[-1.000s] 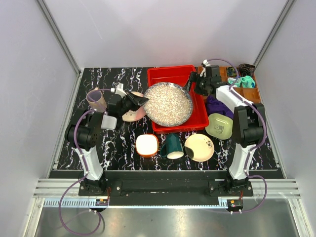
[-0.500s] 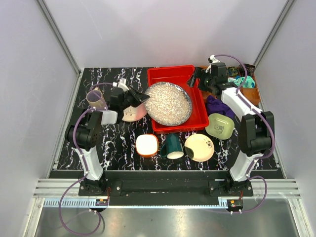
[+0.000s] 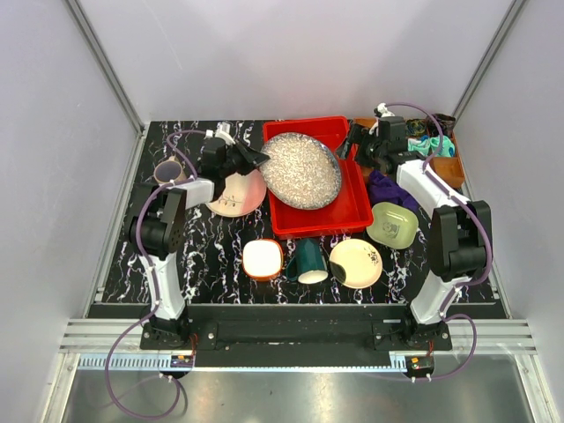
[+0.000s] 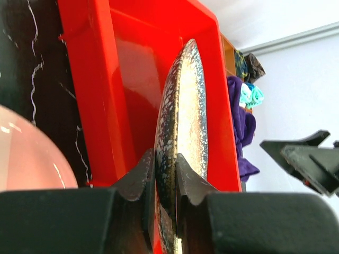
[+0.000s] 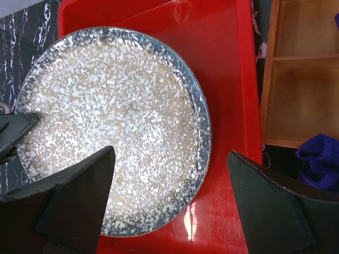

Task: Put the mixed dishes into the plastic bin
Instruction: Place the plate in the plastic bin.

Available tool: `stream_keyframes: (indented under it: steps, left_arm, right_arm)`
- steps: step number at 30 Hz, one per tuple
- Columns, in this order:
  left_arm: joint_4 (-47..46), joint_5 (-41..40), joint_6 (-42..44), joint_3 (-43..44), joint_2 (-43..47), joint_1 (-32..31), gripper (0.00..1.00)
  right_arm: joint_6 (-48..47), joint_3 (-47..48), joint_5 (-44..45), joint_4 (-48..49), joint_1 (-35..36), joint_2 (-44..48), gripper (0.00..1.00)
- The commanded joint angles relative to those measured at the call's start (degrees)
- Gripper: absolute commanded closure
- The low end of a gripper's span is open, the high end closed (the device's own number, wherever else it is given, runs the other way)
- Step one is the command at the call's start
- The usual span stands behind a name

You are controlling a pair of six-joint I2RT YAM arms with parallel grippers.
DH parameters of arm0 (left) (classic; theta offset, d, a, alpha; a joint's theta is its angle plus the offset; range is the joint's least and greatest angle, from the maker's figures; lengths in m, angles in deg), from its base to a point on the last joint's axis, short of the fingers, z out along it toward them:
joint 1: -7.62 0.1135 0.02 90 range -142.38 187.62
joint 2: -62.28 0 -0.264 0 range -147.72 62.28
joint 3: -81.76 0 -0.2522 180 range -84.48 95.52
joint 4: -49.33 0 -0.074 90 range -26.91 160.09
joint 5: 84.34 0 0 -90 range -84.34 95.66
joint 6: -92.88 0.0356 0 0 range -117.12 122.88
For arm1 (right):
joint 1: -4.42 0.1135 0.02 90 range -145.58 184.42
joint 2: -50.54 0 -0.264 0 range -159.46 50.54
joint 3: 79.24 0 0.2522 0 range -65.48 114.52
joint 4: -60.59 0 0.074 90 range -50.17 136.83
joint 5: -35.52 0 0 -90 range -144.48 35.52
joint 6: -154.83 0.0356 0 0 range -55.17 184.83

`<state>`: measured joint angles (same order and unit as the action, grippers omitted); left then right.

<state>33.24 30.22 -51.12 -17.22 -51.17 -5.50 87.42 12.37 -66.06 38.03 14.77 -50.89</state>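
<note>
Just beside red bin (image 3: 351, 201), pink plate (image 3: 236, 196)

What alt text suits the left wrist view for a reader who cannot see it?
The left gripper is shut on the rim of the big speckled plate, seen edge-on over the red plastic bin. A pink plate shows at lower left, a purple cloth beyond the bin.

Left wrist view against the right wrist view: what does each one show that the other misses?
Only the left wrist view: both fingers of the left gripper closed on the rim of the plate, seen edge-on, a pink plate beside the bin, and a teal cloth. Only the right wrist view: the plate's whole speckled face from above, and the tray's compartments. Both: the plate, the red bin and the purple cloth.
</note>
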Motion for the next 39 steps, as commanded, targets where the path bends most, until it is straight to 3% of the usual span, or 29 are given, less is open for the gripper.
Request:
stream_keyframes:
  steps: [1,24,39]
  left_arm:
    - [-9.80,2.25,-5.07,8.92,1.31,-0.23,1.00]
    - [2.68,-2.67,-4.45,33.88,-11.70,-3.75,1.00]
    - [5.15,-4.08,-3.48,37.41,-14.26,-3.75,1.00]
  right_arm:
    - [1.14,-0.50,-0.03,2.65,-0.51,3.25,0.05]
    - [1.93,-3.75,-1.17,3.96,-1.91,4.75,0.05]
    - [2.37,-4.89,-2.22,4.75,-2.26,4.22,0.04]
